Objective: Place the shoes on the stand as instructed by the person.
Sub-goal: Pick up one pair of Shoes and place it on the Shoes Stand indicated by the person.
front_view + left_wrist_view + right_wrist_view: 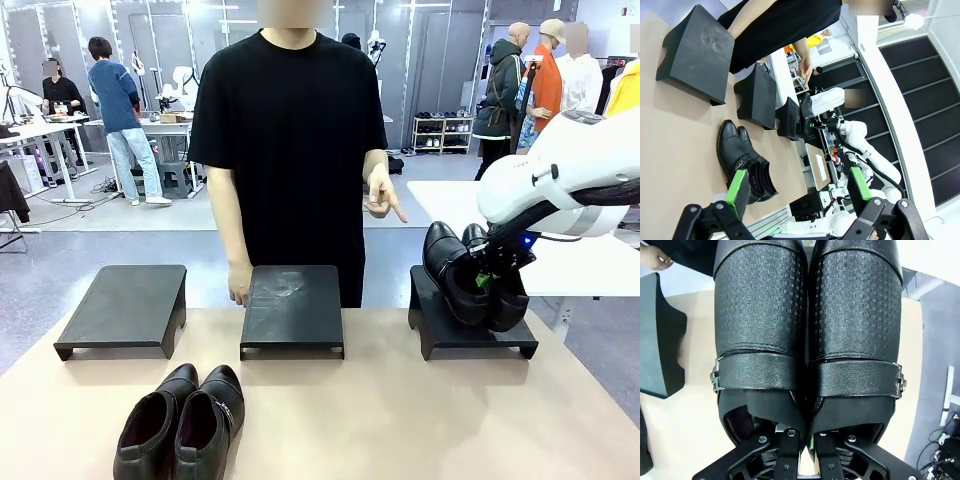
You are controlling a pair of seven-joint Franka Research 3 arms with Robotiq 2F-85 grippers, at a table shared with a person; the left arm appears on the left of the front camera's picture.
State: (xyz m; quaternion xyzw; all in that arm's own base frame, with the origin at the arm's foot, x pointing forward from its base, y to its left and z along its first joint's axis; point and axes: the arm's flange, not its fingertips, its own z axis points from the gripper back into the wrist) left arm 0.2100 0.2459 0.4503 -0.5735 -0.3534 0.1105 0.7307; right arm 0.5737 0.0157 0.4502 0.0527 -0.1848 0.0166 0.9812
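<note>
**Front view.** Counts three black stands across the desk (400, 420): left stand (125, 308) at nine o'clock, middle stand (292, 310) at centre, right stand (432, 330) at three o'clock. Counts four shoes in two pairs. Loose pair (182, 425) side by side on the desk at seven o'clock. Held pair (455, 275) tipped toes-up over the right stand, heels low; cannot tell whether touching it. Right pincer (486, 283) clenched on the held pair at the heel openings. Person's pointing hand (383, 196) aimed toward four o'clock, seemingly at the right stand; other hand (240, 288) at the middle stand's edge.

**Left wrist view.** Left pincer (797, 185) released, green pads apart, grasping nothing. Loose pair just beside it at nine o'clock.

**Right wrist view.** Held pair pressed together, both inner heel walls pinched between the fingers (789, 450).

Judged to be the set-down. Level the soles first, then lower slowly. Keep both shoes within the stand's top. Let go only once heels and toes rest flat. Withdraw straight up so as not to drag either shoe.
</note>
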